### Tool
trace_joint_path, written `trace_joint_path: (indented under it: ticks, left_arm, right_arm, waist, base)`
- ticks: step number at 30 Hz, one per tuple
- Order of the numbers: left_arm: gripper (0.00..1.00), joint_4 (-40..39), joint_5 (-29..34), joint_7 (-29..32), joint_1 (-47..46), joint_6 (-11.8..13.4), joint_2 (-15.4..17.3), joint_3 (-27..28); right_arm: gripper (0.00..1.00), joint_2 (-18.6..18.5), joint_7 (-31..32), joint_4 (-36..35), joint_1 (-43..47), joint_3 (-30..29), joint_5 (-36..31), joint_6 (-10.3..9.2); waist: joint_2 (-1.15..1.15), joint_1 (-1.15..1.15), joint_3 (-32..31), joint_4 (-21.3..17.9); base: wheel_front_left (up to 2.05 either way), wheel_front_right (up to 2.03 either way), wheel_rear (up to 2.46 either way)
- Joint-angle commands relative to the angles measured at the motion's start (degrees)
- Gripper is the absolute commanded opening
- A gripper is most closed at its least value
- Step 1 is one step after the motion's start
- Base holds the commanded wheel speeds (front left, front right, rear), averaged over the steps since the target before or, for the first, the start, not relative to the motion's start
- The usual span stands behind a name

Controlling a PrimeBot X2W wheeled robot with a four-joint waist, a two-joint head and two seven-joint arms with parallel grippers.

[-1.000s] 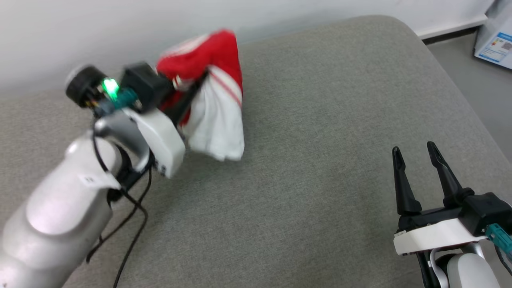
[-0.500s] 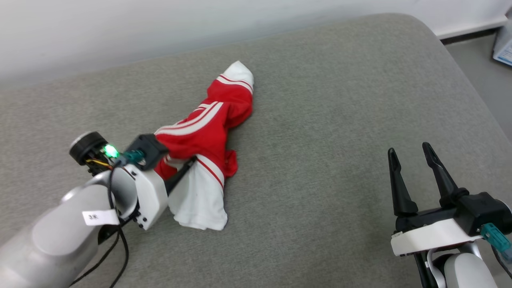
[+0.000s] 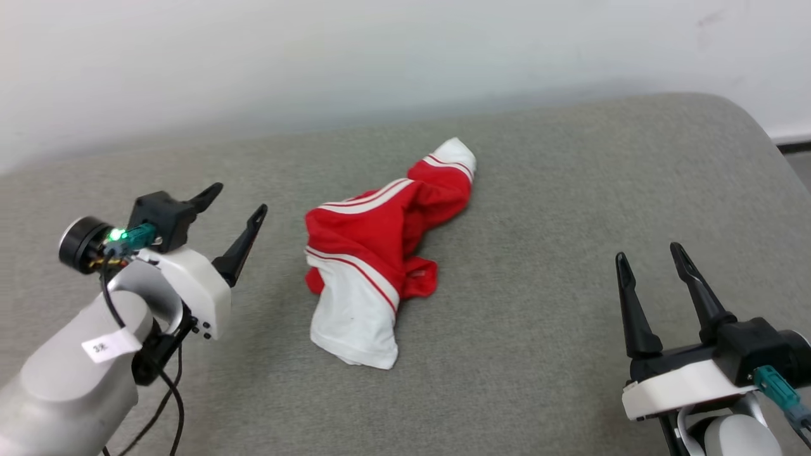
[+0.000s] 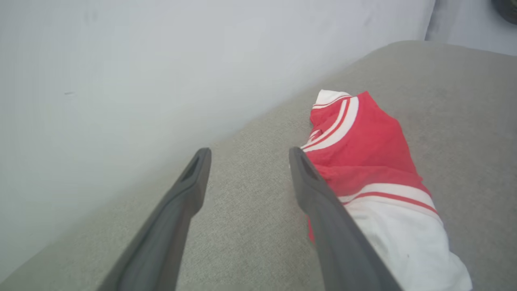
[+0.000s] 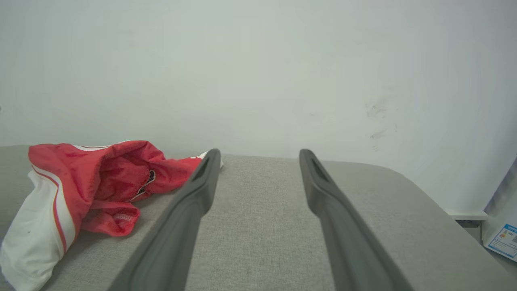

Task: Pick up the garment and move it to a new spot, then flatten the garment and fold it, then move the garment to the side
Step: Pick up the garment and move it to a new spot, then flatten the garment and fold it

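Note:
The garment (image 3: 374,253) lies crumpled in a long heap on the grey cushion, red with white striped trim and a white sleeve toward me. It also appears at the right of the left wrist view as the garment (image 4: 363,161) and at the left of the right wrist view as the garment (image 5: 93,178). My left gripper (image 3: 241,199) stands open just left of the heap, apart from it, with nothing between its fingers. Open and empty too, my right gripper (image 3: 649,256) hovers at the lower right, well clear of the cloth.
The grey cushion (image 3: 570,190) runs back to a white wall (image 3: 380,57); its rounded right edge (image 3: 766,133) drops off to the floor. A white box with a blue label (image 5: 503,238) stands on the floor to the right.
My left gripper has opened, let go of the garment and drawn back to the left. The garment now lies on the cushion. The head camera has tilted, shifting the whole picture.

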Motion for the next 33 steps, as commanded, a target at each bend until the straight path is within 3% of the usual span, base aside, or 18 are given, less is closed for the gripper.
trace_joint_path:
  ticks: [1, 8, 12, 14, 16, 25, 33]
  left_arm:
    - [1.0, -0.76, -1.11, -0.62, 1.98, 1.25, -0.19, 0.88]
    - [1.0, -10.05, -6.0, -2.69, 13.95, 10.61, -2.43, 8.68]
    - [1.0, -17.69, -2.3, -2.82, 22.05, 16.82, -6.16, 16.25]
    - [1.0, -20.15, 0.86, -2.71, 26.37, 18.35, -8.15, 19.11]
    - [1.0, -22.53, 3.75, -2.72, 29.65, 18.55, -10.3, 22.3]
    - [1.0, -24.41, 12.51, -2.73, 39.79, 14.45, -18.42, 30.67]
    - [1.0, -21.9, 14.25, -1.39, 37.08, 10.5, -18.99, 28.95]
  right_arm:
    - [1.0, 0.1, -0.12, 0.07, 1.13, -0.19, -0.25, -0.06]
    - [1.0, 0.1, -0.12, -0.22, 3.13, -1.02, -0.99, -0.06]
    - [1.0, 0.09, -0.12, -0.72, 3.44, -1.05, -1.41, -0.06]
    - [1.0, 0.1, -0.12, -0.86, 3.38, -0.53, -1.57, -0.06]
    - [1.0, 0.1, -0.12, -1.03, 3.37, -0.26, -1.83, -0.06]
    - [1.0, 0.1, -0.12, -1.37, 3.79, 0.51, -1.92, -0.06]
    - [1.0, 0.09, -0.12, -1.41, 3.21, 0.82, -1.71, -0.06]
  waist:
    - [0.0, 0.0, -1.94, 2.03]
    - [0.0, 0.0, -4.08, 4.25]
    - [0.0, 0.0, -4.19, 5.15]
    - [0.0, 0.0, -4.16, 5.3]
    - [0.0, 0.0, -4.18, 5.36]
    - [0.0, 0.0, -4.15, 4.58]
    - [0.0, 0.0, -2.36, 3.2]
  base:
    - [0.0, 0.0, 0.0]
    - [0.0, 0.0, 0.0]
    - [0.0, 0.0, 0.0]
    - [0.0, 0.0, 0.0]
    - [0.0, 0.0, 0.0]
    - [0.0, 0.0, 0.0]
    - [0.0, 0.0, 0.0]
